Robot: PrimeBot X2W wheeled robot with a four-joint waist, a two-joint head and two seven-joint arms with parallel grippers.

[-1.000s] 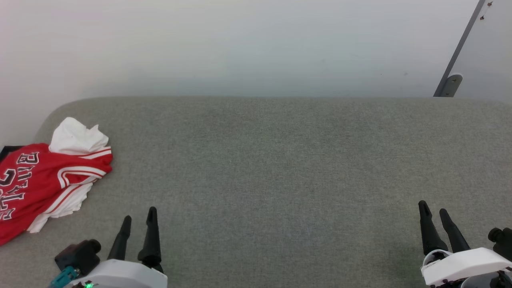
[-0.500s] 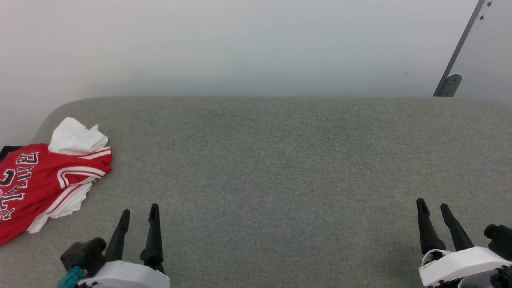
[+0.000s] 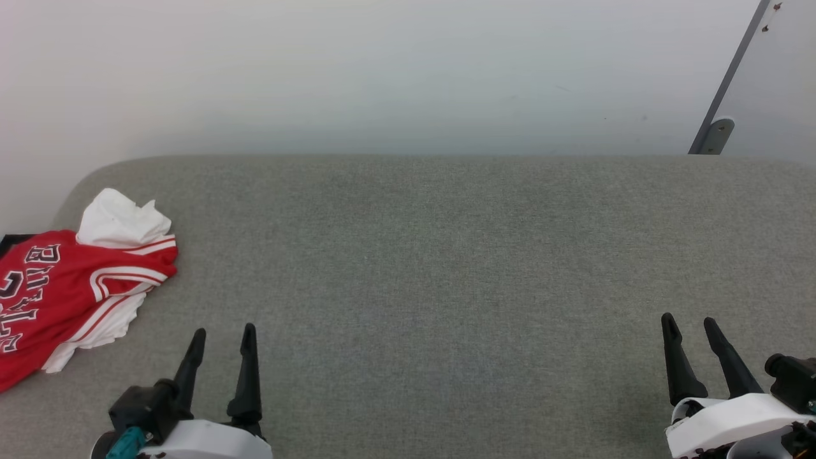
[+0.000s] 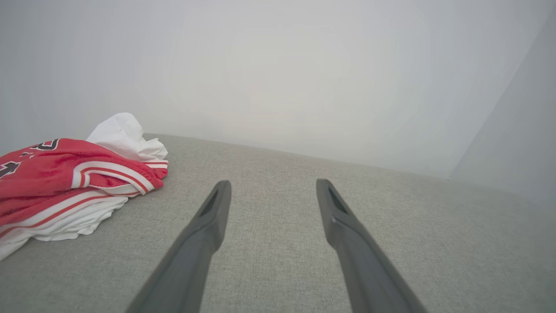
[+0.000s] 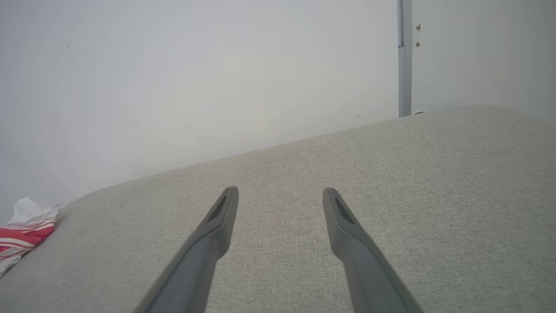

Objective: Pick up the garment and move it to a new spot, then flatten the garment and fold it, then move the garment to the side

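The garment, a red jersey with white sleeves, striped trim and black lettering, lies crumpled at the far left edge of the grey padded surface. In the left wrist view the garment sits left of the fingers; in the right wrist view a corner of the garment shows at the far left. My left gripper stands open at the lower left, empty, to the right of the garment and apart from it. My right gripper is open and empty at the lower right.
A pale wall rises behind the surface. A grey metal bar with a bracket leans at the back right. A dark object peeks out at the left edge beside the garment.
Both grippers have risen slightly, their fingers staying spread. The garment has not moved.
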